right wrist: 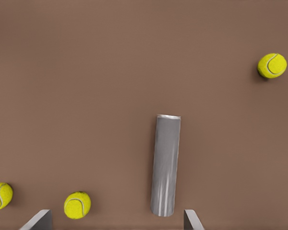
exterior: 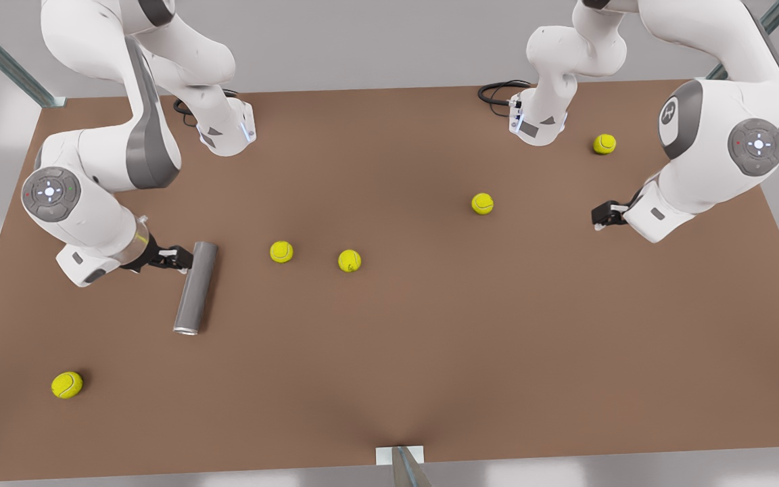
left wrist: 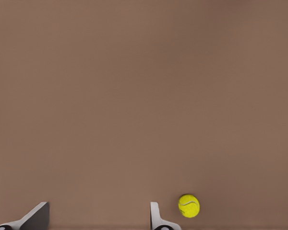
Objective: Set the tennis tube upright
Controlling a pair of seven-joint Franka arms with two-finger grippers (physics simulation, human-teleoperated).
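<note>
Altogether five tennis balls, one lying tennis tube; right claw and left claw seemingly released

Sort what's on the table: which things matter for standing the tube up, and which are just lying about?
Job:
tennis tube, lying flat
right gripper, open, at the tube's far end
left gripper, open, waiting

Lying about:
five tennis balls
</note>
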